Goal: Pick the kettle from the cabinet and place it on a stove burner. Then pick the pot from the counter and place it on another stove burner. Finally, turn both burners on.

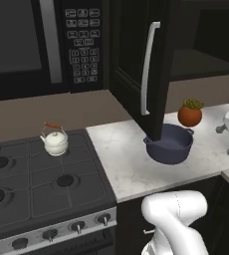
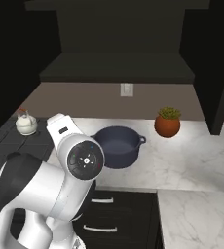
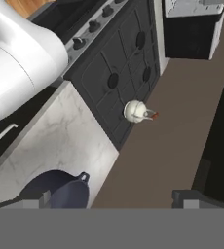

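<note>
At the bottom left of the hand view, the wide round dark navy-blue pot (image 3: pixel 55 188) sits on the white-grey marbled counter (image 3: pixel 60 136), just beside the left finger tip of the two-finger gripper (image 3: pixel 115 200), whose jaws stand spread wide and empty. The pot lies left of the gap, so I judge the hand must shift that way. The small cream-white kettle (image 3: pixel 137 111) already stands on a rear stove burner (image 1: pixel 55 149), mid-frame. The black microwave's keypad (image 1: pixel 83 45) carries marks too small to read.
</note>
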